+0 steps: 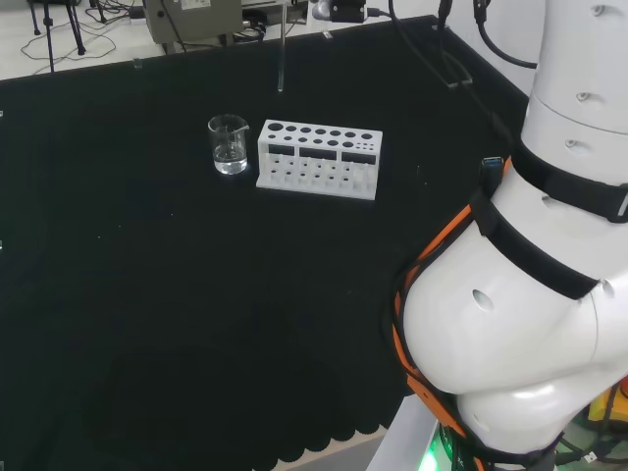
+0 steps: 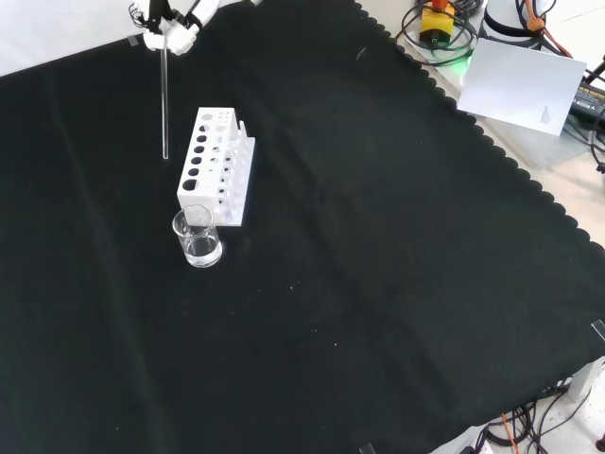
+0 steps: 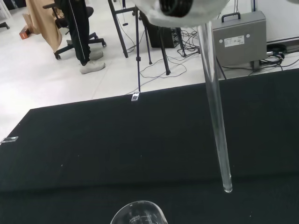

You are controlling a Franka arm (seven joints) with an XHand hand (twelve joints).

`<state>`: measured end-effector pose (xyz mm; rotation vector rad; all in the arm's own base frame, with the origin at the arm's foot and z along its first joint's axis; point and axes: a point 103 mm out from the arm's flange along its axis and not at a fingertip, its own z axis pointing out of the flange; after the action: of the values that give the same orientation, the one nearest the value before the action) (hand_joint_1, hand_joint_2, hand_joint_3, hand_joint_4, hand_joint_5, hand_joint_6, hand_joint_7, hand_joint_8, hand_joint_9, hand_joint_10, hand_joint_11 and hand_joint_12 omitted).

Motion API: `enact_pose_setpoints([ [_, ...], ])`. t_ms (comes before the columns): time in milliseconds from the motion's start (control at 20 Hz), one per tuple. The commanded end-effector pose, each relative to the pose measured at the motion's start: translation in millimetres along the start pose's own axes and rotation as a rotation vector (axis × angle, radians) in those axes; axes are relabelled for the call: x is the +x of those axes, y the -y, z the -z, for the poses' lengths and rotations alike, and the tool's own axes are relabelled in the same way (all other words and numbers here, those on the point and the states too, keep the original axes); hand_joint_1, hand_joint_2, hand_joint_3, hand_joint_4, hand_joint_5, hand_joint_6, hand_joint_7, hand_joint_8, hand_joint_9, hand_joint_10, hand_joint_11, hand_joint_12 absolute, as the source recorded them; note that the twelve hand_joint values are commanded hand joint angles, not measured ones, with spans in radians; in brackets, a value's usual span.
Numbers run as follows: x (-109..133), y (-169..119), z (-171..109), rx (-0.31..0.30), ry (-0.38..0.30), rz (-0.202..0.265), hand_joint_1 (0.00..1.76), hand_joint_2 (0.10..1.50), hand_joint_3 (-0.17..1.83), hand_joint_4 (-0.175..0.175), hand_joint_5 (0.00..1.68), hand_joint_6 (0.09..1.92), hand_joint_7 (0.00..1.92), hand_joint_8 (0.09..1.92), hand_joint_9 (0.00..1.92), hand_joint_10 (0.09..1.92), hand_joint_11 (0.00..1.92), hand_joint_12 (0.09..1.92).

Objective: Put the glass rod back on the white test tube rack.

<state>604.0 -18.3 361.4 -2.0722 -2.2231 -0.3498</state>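
One glass rod (image 2: 164, 104) hangs upright, pinched at its top by the robot hand (image 2: 170, 26), tip above the cloth beside the white test tube rack (image 2: 216, 166). Wrist view catches the beaker (image 3: 138, 213) rim near the rod's tip.

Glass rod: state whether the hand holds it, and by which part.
Yes. The hand pinches the glass rod at its top end; the rod hangs upright beside the white rack.

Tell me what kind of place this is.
Most likely a robotics lab set up for chemistry handling: a black cloth bench carries a white test tube rack and a glass beaker, the hand holds a glass rod, and cables lie around.
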Motion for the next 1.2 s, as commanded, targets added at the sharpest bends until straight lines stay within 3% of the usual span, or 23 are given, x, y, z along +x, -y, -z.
enact_pose_setpoints([
  [50, -5, 11, -2, 0.001, 0.000, 0.002, 1.30, 1.05, 0.00, -0.175, 1.27, 0.16, 1.13, 1.07, 1.74, 0.62, 1.26, 0.77],
  [750, 11, 22, -24, 0.038, 0.013, 0.015, 1.30, 1.05, 0.00, -0.175, 1.26, 0.16, 1.13, 1.07, 1.74, 0.62, 1.26, 0.77],
  [1200, 1, 14, -40, 0.052, -0.002, 0.000, 1.30, 1.05, 0.00, -0.175, 1.26, 0.17, 1.13, 1.07, 1.74, 0.62, 1.26, 0.77],
])
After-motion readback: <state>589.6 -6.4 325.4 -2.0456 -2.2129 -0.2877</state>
